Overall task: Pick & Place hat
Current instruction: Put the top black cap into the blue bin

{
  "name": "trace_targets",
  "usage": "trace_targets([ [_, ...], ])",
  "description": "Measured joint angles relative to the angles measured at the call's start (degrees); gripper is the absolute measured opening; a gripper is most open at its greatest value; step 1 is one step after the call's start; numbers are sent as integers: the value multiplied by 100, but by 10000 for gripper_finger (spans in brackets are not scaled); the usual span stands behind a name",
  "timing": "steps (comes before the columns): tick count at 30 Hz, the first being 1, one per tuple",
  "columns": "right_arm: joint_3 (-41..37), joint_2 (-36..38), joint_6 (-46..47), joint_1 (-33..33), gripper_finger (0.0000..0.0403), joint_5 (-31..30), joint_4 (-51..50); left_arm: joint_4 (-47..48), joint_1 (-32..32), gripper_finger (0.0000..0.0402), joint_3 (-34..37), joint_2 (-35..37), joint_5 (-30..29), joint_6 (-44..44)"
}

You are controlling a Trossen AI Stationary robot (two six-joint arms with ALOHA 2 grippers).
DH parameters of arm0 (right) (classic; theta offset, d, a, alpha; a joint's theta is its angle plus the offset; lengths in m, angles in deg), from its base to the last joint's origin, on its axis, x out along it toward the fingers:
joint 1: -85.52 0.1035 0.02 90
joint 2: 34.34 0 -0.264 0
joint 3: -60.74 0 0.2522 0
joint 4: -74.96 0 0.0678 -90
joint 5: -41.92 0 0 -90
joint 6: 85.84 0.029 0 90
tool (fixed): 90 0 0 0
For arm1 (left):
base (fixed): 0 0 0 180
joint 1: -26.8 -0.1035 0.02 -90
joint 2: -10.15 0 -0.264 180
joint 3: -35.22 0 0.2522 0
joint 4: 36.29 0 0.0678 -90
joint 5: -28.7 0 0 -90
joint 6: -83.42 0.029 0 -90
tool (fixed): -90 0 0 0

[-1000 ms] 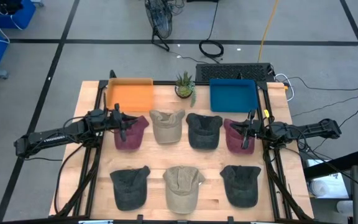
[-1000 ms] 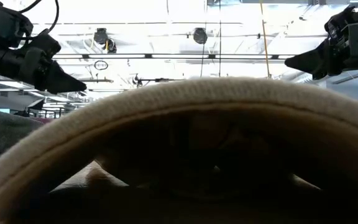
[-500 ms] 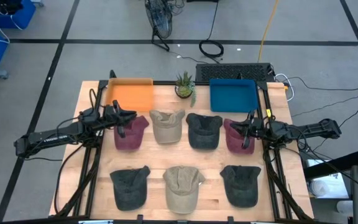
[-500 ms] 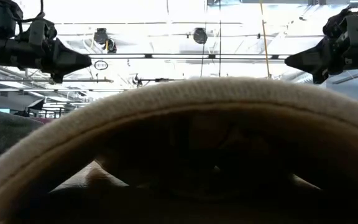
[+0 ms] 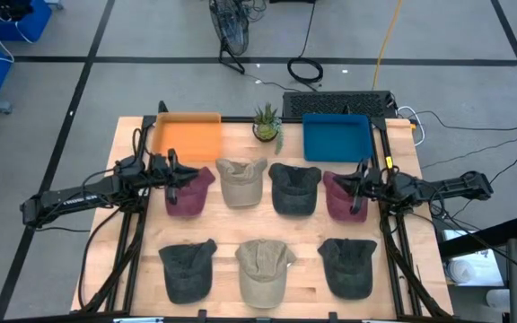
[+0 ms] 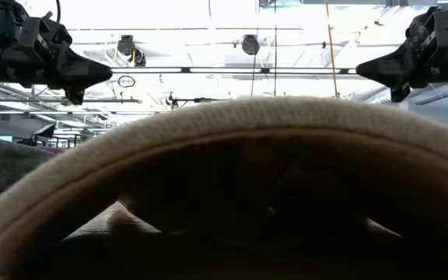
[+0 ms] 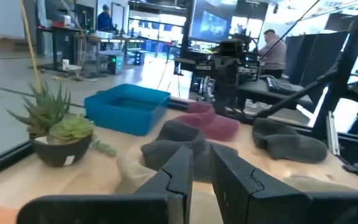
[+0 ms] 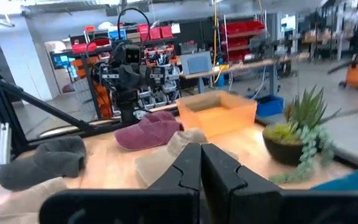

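Hovering left pincer (image 5: 184, 176) above maroon hat (image 5: 188, 191).

Overhead, table-level and two facing wrist views

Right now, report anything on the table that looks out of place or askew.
Nothing stands out. Seven caps lie in two tidy rows on the table, the orange tray and blue tray sit square at the back, and the potted plant stands upright between them.
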Motion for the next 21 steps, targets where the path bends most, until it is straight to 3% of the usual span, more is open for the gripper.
trace_targets([
  [5, -1, -13, -159, 0, 0, -4, 210, 37, 1, 63, 0, -2, -186, -45],
  [13, 0, -339, 523, 3, 0, 310, 123, -154, 6, 61, 0, 1, -510, 160],
  [18, 1, -855, 471, 4, 0, 301, 491, -62, 11, 14, 0, -1, -461, 94],
  [21, 1, -1197, 231, 4, 0, 301, 957, 70, 64, 8, 0, -1, -430, 74],
])
